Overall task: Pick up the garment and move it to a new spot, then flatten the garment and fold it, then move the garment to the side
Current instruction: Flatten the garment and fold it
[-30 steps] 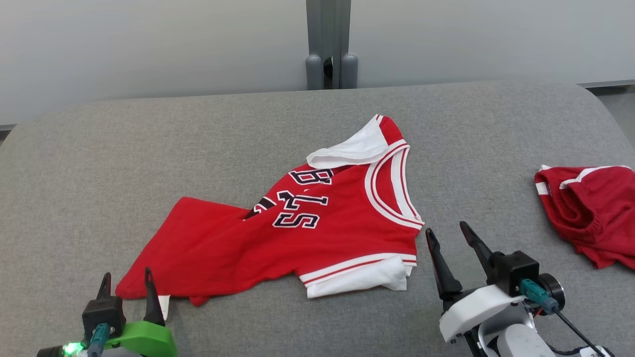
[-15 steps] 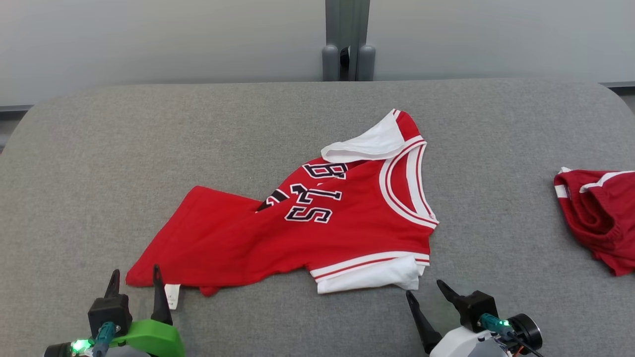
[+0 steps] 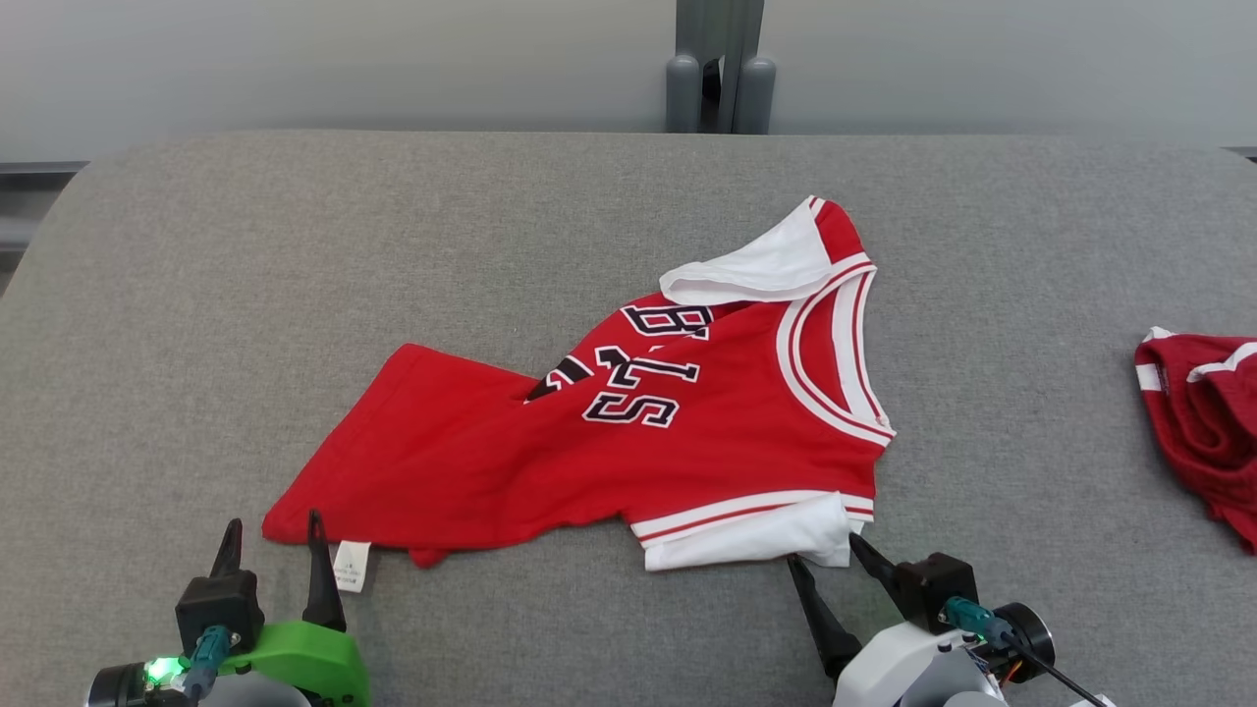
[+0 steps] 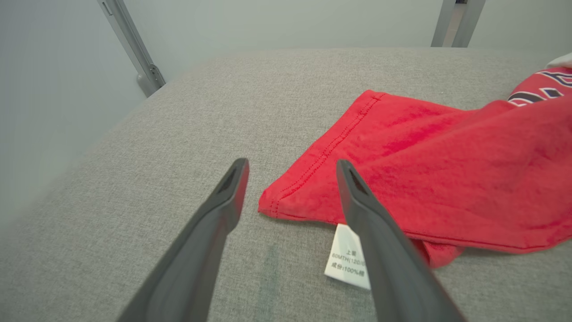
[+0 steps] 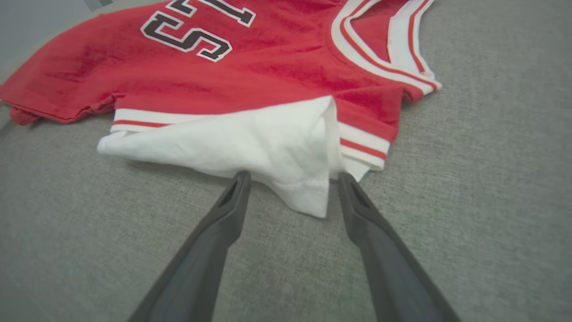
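Lining up for the pick-up at both ends
Wide and empty, the left gripper (image 3: 274,518) sits at the hem corner (image 3: 287,525); the red jersey (image 3: 628,442) lies rumpled on the grey table (image 3: 196,295); the right gripper (image 3: 823,550), equally agape, has dropped back to the white sleeve (image 3: 746,535).

The garment (image 3: 628,462) is soft, matt red knit cloth with a stitched hem and white cloth sleeves. The table (image 3: 295,245) wears a coarse grey woven fabric, matt and slightly rough. The care label (image 4: 347,257) is smooth and white, probably thin cloth, though too small to be sure. The left gripper (image 3: 274,522) has smooth, matt dark plastic fingers (image 4: 210,237) on a glossy green plastic mount (image 3: 304,663).
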`<state>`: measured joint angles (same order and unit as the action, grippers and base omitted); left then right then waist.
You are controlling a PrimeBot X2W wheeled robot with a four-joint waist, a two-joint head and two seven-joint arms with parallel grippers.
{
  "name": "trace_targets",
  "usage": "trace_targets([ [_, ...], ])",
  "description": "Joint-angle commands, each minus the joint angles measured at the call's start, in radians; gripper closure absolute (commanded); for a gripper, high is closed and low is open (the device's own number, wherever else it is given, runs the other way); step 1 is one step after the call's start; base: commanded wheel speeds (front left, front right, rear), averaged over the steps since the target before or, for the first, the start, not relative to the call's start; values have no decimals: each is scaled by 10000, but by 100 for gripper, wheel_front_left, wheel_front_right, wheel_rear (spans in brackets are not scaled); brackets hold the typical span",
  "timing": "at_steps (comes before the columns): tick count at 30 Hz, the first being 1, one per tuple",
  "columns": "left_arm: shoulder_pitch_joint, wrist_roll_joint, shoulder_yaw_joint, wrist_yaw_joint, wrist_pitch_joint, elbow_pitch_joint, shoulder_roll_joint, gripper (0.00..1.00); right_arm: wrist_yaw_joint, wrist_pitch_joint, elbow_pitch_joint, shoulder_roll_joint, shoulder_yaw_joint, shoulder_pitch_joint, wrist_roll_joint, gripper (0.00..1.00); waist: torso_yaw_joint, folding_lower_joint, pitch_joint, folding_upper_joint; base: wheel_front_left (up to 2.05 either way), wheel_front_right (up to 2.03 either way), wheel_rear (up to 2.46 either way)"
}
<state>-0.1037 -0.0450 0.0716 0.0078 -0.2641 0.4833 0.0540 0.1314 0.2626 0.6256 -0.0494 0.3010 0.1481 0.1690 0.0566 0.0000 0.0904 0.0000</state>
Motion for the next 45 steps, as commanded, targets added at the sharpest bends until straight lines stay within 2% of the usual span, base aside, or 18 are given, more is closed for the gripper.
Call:
trace_targets([
  [1,-144,-43,3,-36,5,-46,9,0,-16,28,-95,-29,39,85,55,0,25,0,57,0,0,0,0],
  [13,-154,-136,-48,-27,5,-17,-15,0,-16,28,-699,-29,224,-185,680,0,55,0,154,0,0,0,0],
  [14,-152,-139,-44,-38,5,-8,-17,0,-16,28,-695,-29,194,-192,721,13,50,0,164,0,0,0,0],
  [15,-156,-143,-40,-43,5,-6,-17,0,-16,28,-687,-29,154,-196,789,15,47,0,173,0,0,0,0],
  [16,-162,-139,-36,-46,5,-5,-18,0,-16,28,-666,-29,147,-183,798,29,45,0,183,0,0,0,0],
  [17,-169,-139,-32,-53,5,-2,-19,0,-16,28,-607,-29,160,-179,847,53,42,0,191,0,0,0,0],
  [18,-185,-141,-25,-63,5,-3,-19,0,-16,28,-574,-29,173,-152,932,64,38,0,206,0,0,0,0],
  [19,-203,-140,-23,-65,5,-7,-20,0,-16,28,-550,-29,173,-104,929,89,35,0,221,0,0,0,0],
  [20,-226,-134,-22,-62,5,-8,-21,0,-16,28,-494,-29,156,-53,947,100,33,0,239,0,0,0,0],
  [26,-266,-120,7,-96,5,-14,-22,0,-16,28,-431,-35,-170,12,929,100,-27,0,249,0,0,0,0],
  [32,-78,-253,61,-174,5,43,-23,0,-16,28,-1462,-32,-1306,-450,882,100,-241,0,100,0,0,0,0],
  [38,42,-424,100,-434,5,387,-20,0,-16,28,-2325,-32,-2101,-789,744,100,-532,0,131,0,0,0,0],
  [45,-24,-1202,-283,-879,5,1106,-14,0,-16,28,-2529,-29,-2492,-682,793,100,-739,0,199,0,0,0,0],
])
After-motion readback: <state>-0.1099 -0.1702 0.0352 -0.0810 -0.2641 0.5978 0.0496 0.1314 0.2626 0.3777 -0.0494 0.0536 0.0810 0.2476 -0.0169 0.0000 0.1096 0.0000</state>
